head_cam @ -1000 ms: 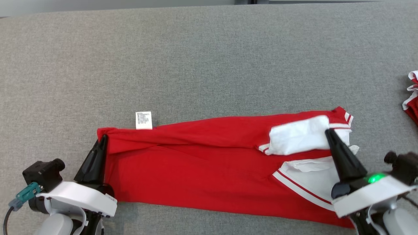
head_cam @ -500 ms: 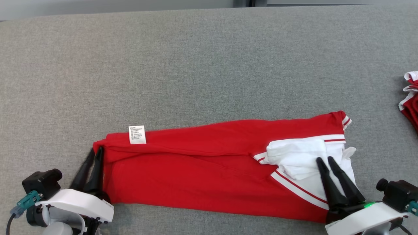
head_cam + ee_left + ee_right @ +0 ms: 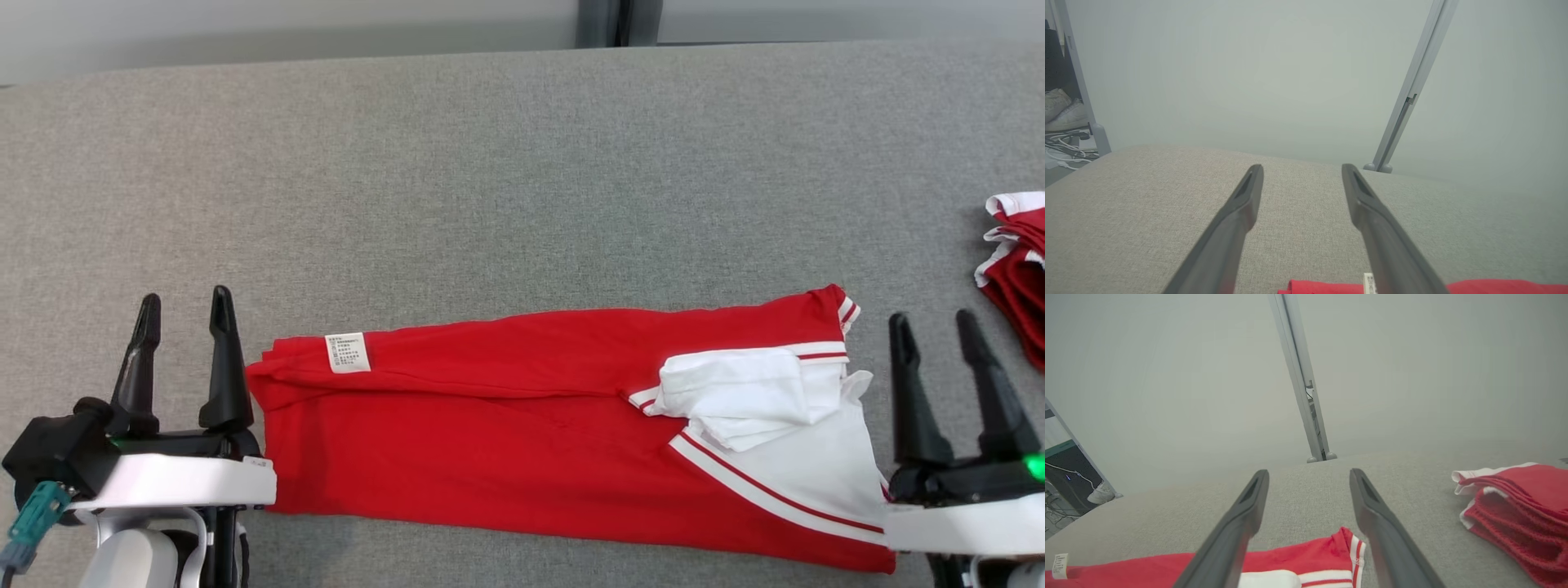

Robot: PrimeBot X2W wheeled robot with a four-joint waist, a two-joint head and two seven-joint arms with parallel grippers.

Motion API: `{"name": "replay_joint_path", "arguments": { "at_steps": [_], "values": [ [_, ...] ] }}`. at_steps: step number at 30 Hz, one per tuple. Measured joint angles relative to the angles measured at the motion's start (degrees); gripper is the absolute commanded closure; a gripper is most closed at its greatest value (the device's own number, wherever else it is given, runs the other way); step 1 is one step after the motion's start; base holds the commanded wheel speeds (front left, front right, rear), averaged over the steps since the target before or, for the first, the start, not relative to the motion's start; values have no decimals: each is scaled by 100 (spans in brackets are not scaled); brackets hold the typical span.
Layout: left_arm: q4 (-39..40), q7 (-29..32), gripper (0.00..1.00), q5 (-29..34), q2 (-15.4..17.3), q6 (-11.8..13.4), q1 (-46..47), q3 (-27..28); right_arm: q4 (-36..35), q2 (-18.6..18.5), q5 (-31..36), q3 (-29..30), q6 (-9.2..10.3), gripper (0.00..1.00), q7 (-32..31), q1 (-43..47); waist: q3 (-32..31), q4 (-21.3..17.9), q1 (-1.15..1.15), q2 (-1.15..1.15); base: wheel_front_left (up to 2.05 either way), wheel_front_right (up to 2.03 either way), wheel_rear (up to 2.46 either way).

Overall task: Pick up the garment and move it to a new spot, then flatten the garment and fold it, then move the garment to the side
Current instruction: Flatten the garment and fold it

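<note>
The garment (image 3: 506, 425) is lying flat on the grey surface (image 3: 490, 180).
Head view: low in the frame, the left gripper (image 3: 184, 296) and the right gripper (image 3: 931, 317) are standing wide open and empty, just beside its two ends. Left wrist view: the garment is peeking in at the bottom edge. Right wrist view: the same.

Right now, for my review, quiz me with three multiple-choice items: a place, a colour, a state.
1. The white care label lies: A. at the garment's end by the left gripper; B. at its opposite end; C. off the garment.
2. The garment is mainly: A. blue; B. red; C. green.
3. The left gripper and right gripper are: A. both shut on cloth; B. one open, one shut; C. both open, empty.
Answers: A, label sits at the left end; B, mostly red cloth; C, jaws stand apart, empty.
</note>
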State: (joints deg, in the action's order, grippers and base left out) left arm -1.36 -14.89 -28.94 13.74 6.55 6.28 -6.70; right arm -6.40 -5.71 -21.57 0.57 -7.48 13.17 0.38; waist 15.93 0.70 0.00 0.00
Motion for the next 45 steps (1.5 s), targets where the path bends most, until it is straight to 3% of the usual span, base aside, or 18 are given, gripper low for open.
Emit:
{"name": "replay_joint_path", "arguments": {
  "at_steps": [7, 15, 37, 45],
  "values": [
    [286, 0, 0, 724, -265, -355, -180, 344, -55, 118, 457, 299, 0, 0, -86, -96, -220, 15, 0, 0, 0, 0, 0],
    [257, 0, 0, 1065, -348, -499, -639, 466, 220, 155, 595, 381, 0, 0, -263, 86, -430, 24, 0, 0, 0, 0, 0],
    [107, 0, 0, 1183, -355, -624, -697, 422, 444, 165, 535, 434, 0, 0, -316, 116, -505, 165, 0, 0, 0, 0, 0],
    [120, 0, 0, 1218, -405, -660, -541, 327, 1288, -10, 356, 612, 0, 0, -380, -111, -385, 306, 0, 0, 0, 0, 0]
  ]
}}
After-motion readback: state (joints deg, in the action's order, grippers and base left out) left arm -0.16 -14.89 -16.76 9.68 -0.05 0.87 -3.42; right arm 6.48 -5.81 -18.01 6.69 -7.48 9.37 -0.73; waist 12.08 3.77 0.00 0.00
